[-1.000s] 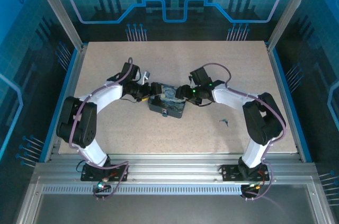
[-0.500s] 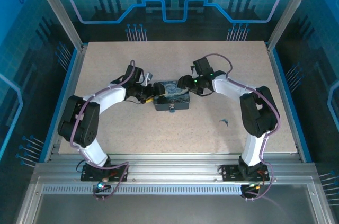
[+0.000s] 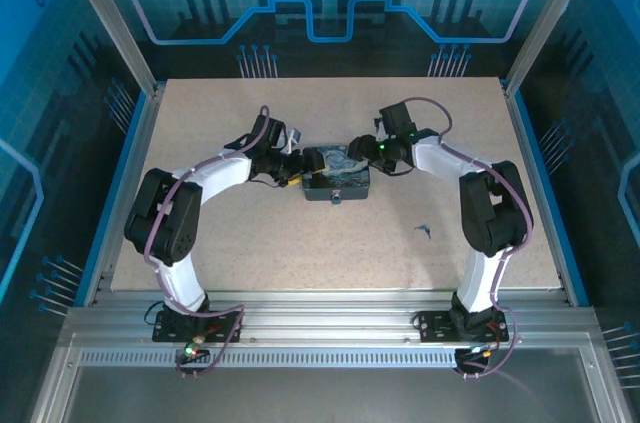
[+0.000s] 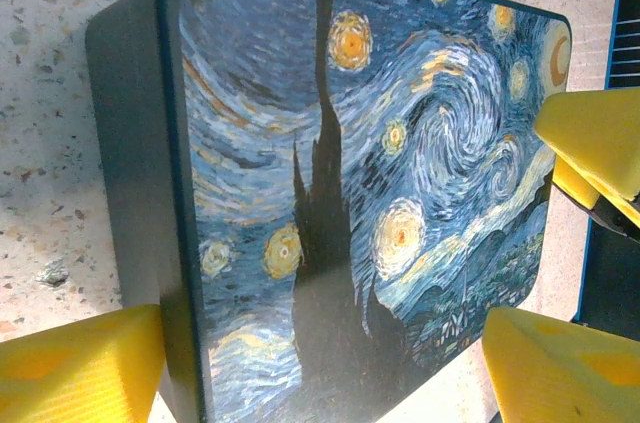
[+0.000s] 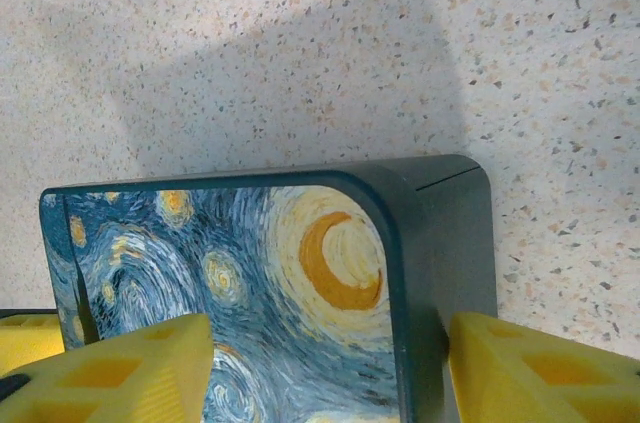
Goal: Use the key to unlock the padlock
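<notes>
Table (image 3: 250, 243): speckled beige top, seen from above. Box (image 3: 338, 171): small, dark teal, with a swirled blue-and-yellow lid (image 4: 350, 193); set at about the table's centre, its long side running 9 to 3 o'clock. Left gripper (image 3: 298, 167): placed at the box's 9 o'clock end, jaws spread wide and closed across that end, one yellow finger (image 4: 80, 363) laid against the short end wall and the other by the adjacent long 6 o'clock edge. Right gripper (image 3: 358, 153): placed at the box's 1 o'clock corner, jaws held apart astride that corner, one finger (image 5: 110, 373) seen over the lid beside the painted moon, the other (image 5: 540, 373) just beside the end wall. Padlock (image 3: 336, 200): tiny pale fitting at the middle of the box's 6 o'clock wall. Key (image 3: 424, 232): tiny dark sliver laid on the table at 4 o'clock from the box, well apart from both grippers.
</notes>
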### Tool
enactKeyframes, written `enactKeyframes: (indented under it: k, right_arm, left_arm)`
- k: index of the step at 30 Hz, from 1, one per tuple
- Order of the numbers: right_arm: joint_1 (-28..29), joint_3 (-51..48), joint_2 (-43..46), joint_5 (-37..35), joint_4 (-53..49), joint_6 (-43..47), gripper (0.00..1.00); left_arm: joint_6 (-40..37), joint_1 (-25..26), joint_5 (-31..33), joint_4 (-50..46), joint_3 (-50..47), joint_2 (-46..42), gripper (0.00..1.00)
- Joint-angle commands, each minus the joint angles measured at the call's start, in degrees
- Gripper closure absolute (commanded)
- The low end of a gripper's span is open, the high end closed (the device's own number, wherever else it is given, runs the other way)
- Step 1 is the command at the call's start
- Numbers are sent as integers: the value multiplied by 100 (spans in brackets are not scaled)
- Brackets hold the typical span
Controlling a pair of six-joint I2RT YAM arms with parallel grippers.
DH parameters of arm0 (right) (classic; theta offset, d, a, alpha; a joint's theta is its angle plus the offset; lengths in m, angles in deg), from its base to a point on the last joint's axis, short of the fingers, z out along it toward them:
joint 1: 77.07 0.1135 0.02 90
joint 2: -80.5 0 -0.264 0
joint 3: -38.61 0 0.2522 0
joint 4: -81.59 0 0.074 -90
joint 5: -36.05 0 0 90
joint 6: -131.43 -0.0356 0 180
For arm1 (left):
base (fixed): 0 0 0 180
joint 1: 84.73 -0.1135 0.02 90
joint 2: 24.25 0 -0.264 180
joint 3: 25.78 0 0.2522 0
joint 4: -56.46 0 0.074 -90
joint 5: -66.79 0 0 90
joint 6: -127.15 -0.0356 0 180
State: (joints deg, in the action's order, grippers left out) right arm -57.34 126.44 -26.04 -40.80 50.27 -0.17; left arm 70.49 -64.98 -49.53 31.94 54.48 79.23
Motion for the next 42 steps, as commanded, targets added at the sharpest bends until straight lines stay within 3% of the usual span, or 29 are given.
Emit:
enactKeyframes:
  k: [1,13,20,29,36,42]
  right_arm:
    - [1,236,-155,503,-28,58,36]
    - [-103,176,-47,237,-234,183,17]
    - [-320,66,385,-63,-567,429,14]
    - [-427,-340,1417,-1142,-1511,747,16]
    - [-804,-1016,2180,-1698,-2524,934,22]
    - [-1400,-1895,2748,-1839,-2685,1026,27]
  left_arm:
    - [117,142,-99,333,276,67,18]
    - [61,126,383,48,232,-23,11]
    - [77,62,637,78,-241,-532,10]
    - [-100,76,617,-286,-876,-1612,9]
    - [-125,698,627,-487,-1485,-2584,12]
    - [380,1622,689,229,-2110,-2966,12]
